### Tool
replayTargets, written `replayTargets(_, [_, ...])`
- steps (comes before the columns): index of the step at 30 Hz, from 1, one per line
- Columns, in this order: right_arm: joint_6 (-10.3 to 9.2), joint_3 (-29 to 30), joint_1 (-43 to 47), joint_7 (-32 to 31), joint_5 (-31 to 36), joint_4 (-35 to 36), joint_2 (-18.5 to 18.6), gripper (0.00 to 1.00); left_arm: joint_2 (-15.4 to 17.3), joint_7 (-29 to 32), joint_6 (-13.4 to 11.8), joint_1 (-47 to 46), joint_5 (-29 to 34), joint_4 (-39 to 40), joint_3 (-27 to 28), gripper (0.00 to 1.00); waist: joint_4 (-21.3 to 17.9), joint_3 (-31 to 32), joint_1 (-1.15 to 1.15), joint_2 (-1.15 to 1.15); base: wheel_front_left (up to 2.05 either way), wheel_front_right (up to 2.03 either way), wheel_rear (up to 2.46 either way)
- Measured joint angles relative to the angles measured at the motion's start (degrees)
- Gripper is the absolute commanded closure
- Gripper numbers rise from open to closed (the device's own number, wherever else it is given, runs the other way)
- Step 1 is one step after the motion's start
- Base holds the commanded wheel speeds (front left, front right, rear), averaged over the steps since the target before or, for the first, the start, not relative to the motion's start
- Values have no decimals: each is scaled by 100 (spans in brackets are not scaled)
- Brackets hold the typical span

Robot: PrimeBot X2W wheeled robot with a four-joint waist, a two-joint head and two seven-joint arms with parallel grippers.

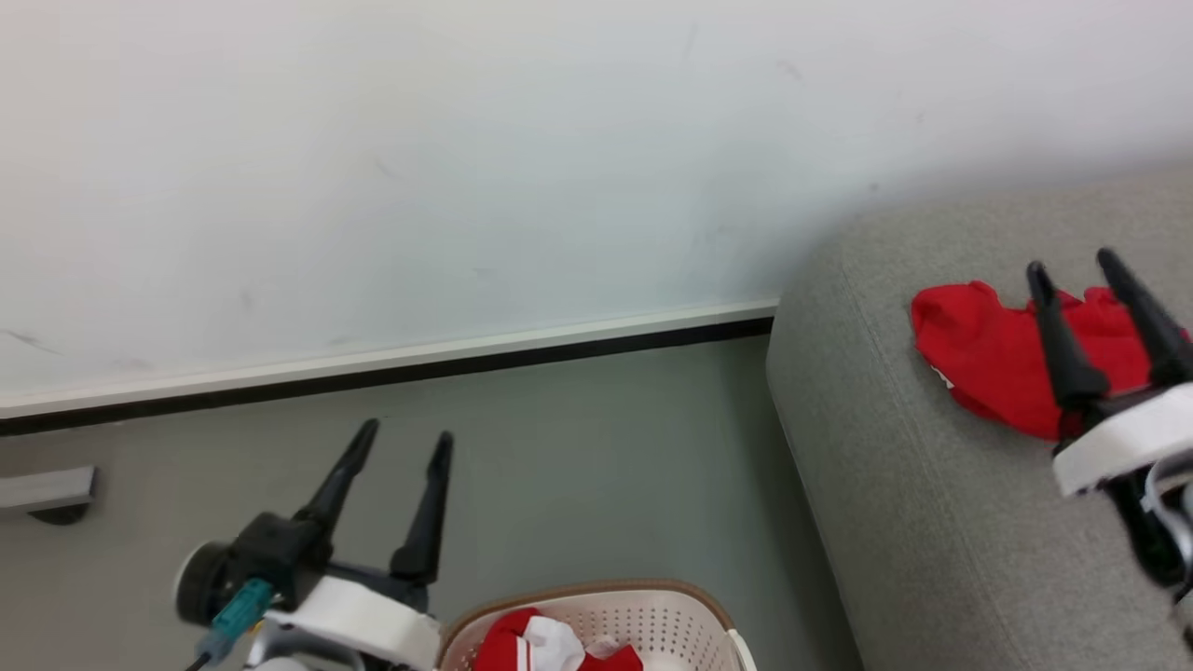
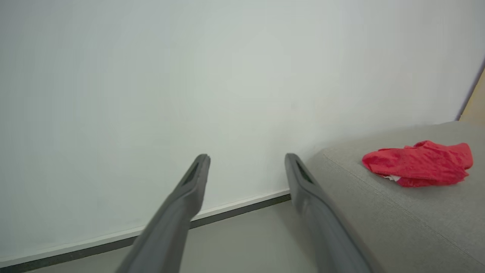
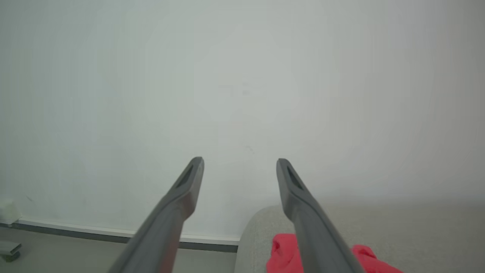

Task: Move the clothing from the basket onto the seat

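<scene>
A pale white wall (image 1: 466, 140) takes the upper part of the head view, with some faint grey scuffs on it. Along its foot runs a white skirting board (image 1: 391, 359) with a thin black strip (image 1: 373, 380) just under it. Below is a smooth grey-green floor (image 1: 578, 485). At the far left edge a small grey metal piece (image 1: 47, 489) lies on the floor near the skirting. What it is, I cannot tell.

We are seeing the grey seat (image 1: 932, 522) carrying a plain red garment (image 1: 988, 363); the basket (image 1: 671, 629) is sitting on the floor (image 1: 578, 466).
</scene>
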State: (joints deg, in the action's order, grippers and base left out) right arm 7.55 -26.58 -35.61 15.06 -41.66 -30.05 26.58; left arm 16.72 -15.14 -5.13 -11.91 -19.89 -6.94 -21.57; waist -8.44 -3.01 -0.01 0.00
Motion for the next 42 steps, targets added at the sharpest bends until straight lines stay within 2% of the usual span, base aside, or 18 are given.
replayTargets(5, [0, 715, 843, 2, 487, 559, -475, 0, -130, 1, -235, 431, 62, 114, 488, 0, 140, 124, 0, 0, 0, 0, 0])
replayTargets(12, [0, 1583, 1798, 8, 1065, 1294, -1145, 0, -356, 0, -315, 819, 131, 218, 1091, 0, 317, 251, 1, 0, 0, 0, 0])
replayTargets(17, [0, 1681, 2382, 9, 1461, 1581, -1563, 0, -580, 0, -244, 1066, 233, 220, 1492, 0, 364, 328, 1, 0, 0, 0, 0])
replayTargets(26, [0, 1641, 2818, 9, 2169, 1657, -1788, 0, -927, 1, -5, 1402, 645, 276, 2093, 0, 386, 421, 1, 0, 0, 0, 0])
replayTargets(31, [0, 1630, 2870, 9, 2263, 1572, -1904, 0, -1059, 0, 159, 1457, 891, 205, 2224, 0, 398, 430, 1, 0, 0, 0, 0])
replayTargets(42, [0, 1658, 2828, 9, 2399, 1539, -1904, 0, -1213, 0, 422, 1404, 1138, 90, 2405, 0, 409, 417, 1, 0, 0, 0, 0])
